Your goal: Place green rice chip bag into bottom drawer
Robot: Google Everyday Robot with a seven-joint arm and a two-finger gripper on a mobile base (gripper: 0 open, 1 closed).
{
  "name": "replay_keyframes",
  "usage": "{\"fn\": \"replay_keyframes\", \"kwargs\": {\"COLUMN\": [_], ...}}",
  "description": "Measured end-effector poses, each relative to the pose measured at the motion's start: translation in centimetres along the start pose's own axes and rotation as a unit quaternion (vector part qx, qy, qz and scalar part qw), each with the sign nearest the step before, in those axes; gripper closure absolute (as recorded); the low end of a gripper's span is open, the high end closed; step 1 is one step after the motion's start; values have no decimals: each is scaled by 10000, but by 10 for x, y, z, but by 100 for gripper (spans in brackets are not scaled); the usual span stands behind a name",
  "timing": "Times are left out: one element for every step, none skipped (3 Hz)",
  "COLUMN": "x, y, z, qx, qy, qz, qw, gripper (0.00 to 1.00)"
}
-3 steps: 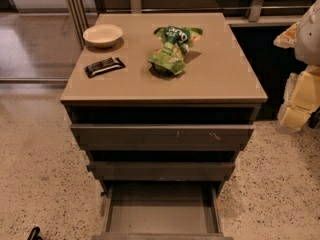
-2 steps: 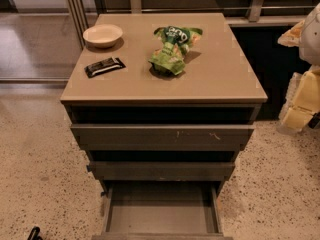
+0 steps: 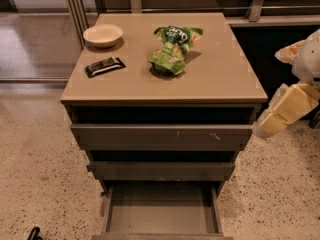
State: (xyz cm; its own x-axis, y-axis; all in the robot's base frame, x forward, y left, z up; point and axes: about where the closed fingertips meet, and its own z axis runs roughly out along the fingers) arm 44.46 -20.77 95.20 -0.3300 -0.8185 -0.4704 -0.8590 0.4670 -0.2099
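Note:
The green rice chip bag [image 3: 173, 48] lies crumpled on the cabinet top [image 3: 220, 79], towards the back and a little right of centre. The bottom drawer [image 3: 161, 211] is pulled out at the foot of the cabinet, and its inside looks empty. My gripper [image 3: 270, 124] hangs off the cabinet's right side, above the level of the top and well away from the bag. It holds nothing that I can see.
A small black wrapped bar [image 3: 104, 66] and a pale round bowl [image 3: 102, 35] sit on the left part of the top. The two upper drawers [image 3: 161, 135] stand slightly ajar. Speckled floor surrounds the cabinet, and a railing runs behind it.

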Motion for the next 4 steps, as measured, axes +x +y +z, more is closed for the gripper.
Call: {"fn": "replay_keyframes", "kwargs": {"x": [-21,-46,-70,-76], "y": [-13,-39,-66,-67], "z": [14,32,48,49], "qx": [73,148,218,230], "qy": [-432,-662,-568,-563], "qz": [198,288,331,304], "qw": [9988,9973,9976,9977], "gripper": [0,0,0,0]}}
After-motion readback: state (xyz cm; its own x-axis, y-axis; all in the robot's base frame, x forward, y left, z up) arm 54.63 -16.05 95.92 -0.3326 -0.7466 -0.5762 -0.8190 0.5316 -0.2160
